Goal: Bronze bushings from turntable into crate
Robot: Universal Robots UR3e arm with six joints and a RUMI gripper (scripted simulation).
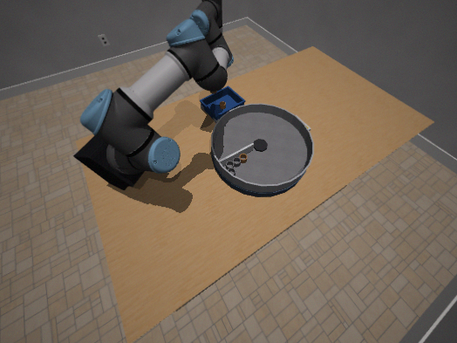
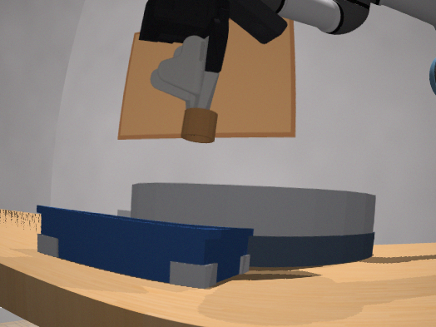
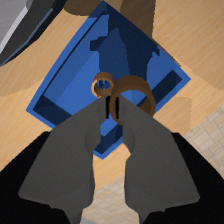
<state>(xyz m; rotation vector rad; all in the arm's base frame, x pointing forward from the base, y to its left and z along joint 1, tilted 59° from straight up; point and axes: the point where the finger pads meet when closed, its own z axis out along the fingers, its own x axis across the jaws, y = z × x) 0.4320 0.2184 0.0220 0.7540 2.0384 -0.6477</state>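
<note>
My gripper (image 2: 199,107) (image 3: 113,97) is shut on the wall of a bronze bushing (image 2: 199,125) (image 3: 134,80), with one jaw inside the ring. It holds the bushing high above the blue crate (image 2: 125,244) (image 3: 65,85) (image 1: 235,92). Another bronze bushing (image 1: 222,106) (image 3: 94,86) is inside the crate. On the grey turntable (image 1: 279,126) (image 2: 250,210), a bronze bushing (image 1: 243,161) lies near the divider. Steel bushings (image 1: 236,164) (image 1: 229,167) (image 1: 231,174) sit beside it, toward the rim. In the top view the arm hides the gripper.
The turntable has a high rim wall, a dark centre hub (image 1: 260,145) and a pale divider bar (image 1: 235,153) running from near the hub to the rim. The crate stands close beside the turntable wall. The arm reaches over from the left in the top view.
</note>
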